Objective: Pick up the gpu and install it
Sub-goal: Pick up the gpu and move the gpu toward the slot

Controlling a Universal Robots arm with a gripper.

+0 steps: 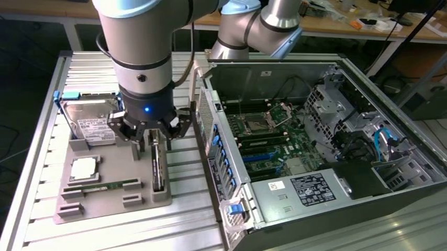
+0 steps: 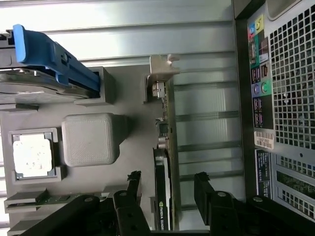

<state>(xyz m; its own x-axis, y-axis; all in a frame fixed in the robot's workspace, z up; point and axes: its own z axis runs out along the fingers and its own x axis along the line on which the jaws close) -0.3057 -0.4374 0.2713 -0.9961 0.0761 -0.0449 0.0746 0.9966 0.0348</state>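
Gripper (image 2: 166, 196), open wide, straddles the gpu (image 2: 160, 172), standing on edge in the grey holder (image 2: 130, 105) directly between its fingers; we judge a square, centred grip on the card essential here.

Hard drive (image 1: 89, 123), processor (image 1: 84, 168), open computer case (image 1: 265, 73)

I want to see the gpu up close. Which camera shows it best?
The wrist view: the gpu stands on edge, close up, inside the open pincer. The exterior view shows it thin, under the pincer.
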